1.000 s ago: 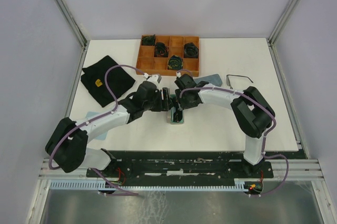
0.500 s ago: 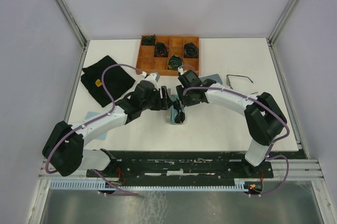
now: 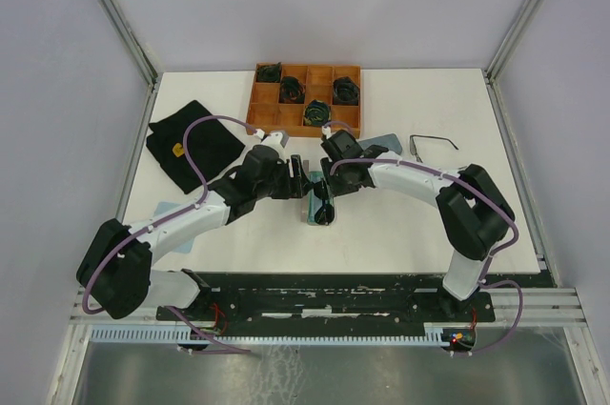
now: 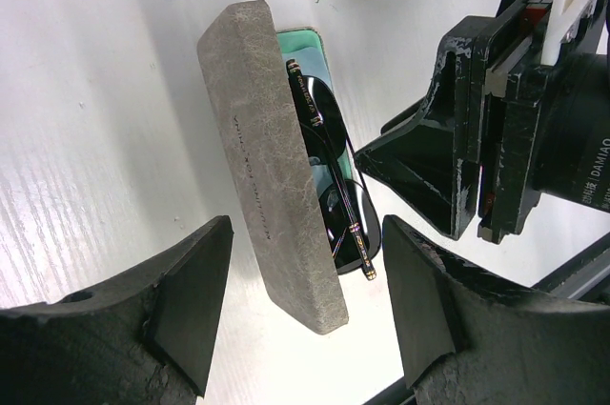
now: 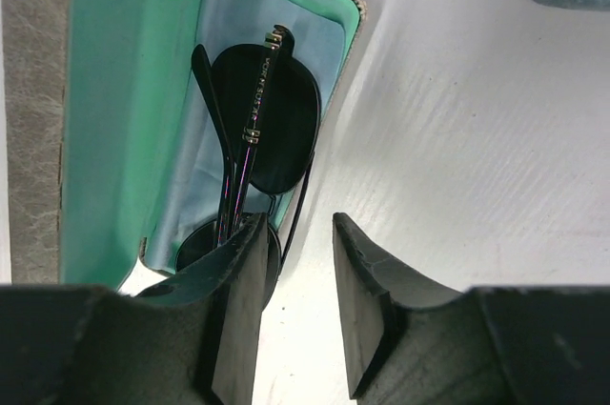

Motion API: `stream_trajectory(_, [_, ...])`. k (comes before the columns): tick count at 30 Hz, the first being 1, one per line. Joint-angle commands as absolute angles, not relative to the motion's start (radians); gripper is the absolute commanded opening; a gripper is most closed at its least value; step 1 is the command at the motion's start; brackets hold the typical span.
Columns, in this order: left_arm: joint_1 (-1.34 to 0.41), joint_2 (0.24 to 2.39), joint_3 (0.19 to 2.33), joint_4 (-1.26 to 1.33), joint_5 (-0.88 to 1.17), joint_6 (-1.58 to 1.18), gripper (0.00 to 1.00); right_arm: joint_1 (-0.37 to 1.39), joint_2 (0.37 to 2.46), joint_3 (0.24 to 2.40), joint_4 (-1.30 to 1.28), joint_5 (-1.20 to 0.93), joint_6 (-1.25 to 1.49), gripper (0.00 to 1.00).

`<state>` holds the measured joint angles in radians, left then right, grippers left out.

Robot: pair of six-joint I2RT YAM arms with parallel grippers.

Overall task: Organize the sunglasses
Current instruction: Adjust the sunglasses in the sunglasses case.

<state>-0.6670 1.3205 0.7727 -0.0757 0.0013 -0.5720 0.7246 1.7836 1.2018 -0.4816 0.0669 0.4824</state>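
Left wrist: left gripper, right gripper spread; upright grey lid blocks sunglasses.

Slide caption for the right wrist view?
Folded sunglasses lie in the open teal-lined case, right gripper poised at their near end.

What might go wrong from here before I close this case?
The sunglasses lie skewed in the open case, and one lens and arm seem to overhang its edge. Closing the lid could pinch them. The right end effector hangs right at that lens and might scratch it or drag the pair out.
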Motion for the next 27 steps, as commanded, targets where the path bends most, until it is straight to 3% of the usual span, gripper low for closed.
stream_trajectory(1, [-0.66, 1.302, 0.772, -0.053, -0.003, -0.588, 0.71, 0.725, 1.797, 1.209, -0.487, 0.103, 0.495, 0.39])
stream_trajectory(13, [-0.66, 1.302, 0.769, -0.049, 0.009, -0.586, 0.71, 0.724, 1.835, 1.189, -0.451, 0.04, 0.533, 0.39])
stream_trajectory(27, [-0.66, 1.308, 0.765, -0.041, 0.021, -0.586, 0.7, 0.723, 1.837, 1.179, -0.417, 0.009, 0.561, 0.17])
